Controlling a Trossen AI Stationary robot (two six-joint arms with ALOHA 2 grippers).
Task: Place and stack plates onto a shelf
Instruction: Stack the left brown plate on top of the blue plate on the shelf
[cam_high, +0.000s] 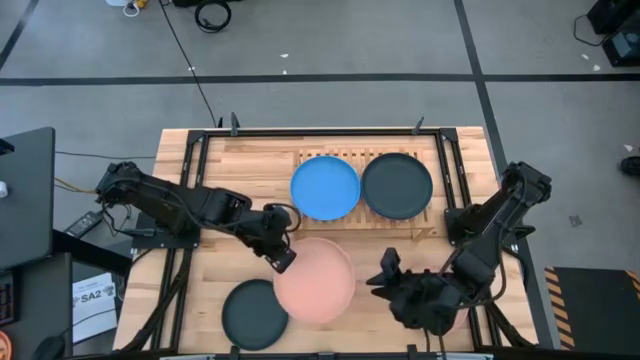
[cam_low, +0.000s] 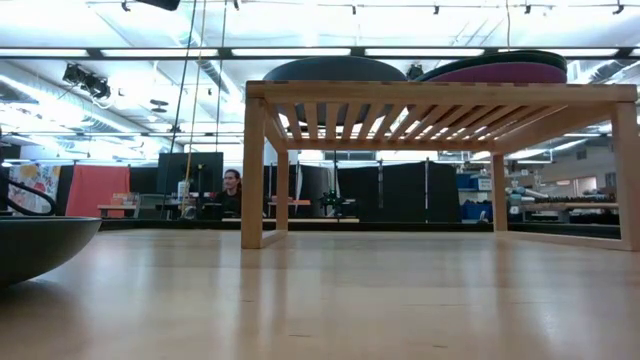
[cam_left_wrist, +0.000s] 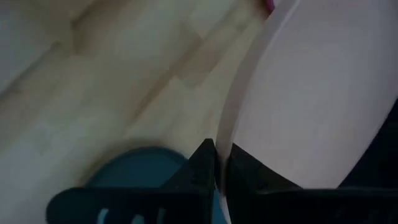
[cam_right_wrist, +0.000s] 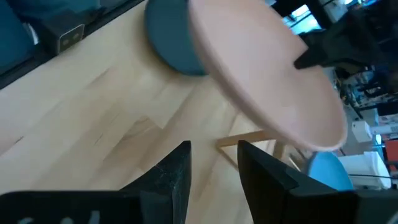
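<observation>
Mid-carry: our left gripper (cam_high: 283, 258) pinches the salmon plate's (cam_high: 315, 280) rim, lifted off the desk (cam_high: 240, 160). Next, we swing it onto the shelf (cam_high: 330, 156) stack. Right gripper (cam_high: 388, 272) moves, half-spread, empty.

Salmon-pink plate (cam_high: 316, 281), matte, plain. Dark teal plate (cam_high: 254, 313) beside it, plain. Bright blue plate (cam_high: 324, 187) and charcoal-black plate (cam_high: 397, 185) on the pale natural-wood shelf (cam_high: 385, 224), parallel slats. Purple plate edge (cam_low: 510, 72) in the low view. Tabletop (cam_high: 230, 170) light wood, plank grain. Both arms dark.
</observation>
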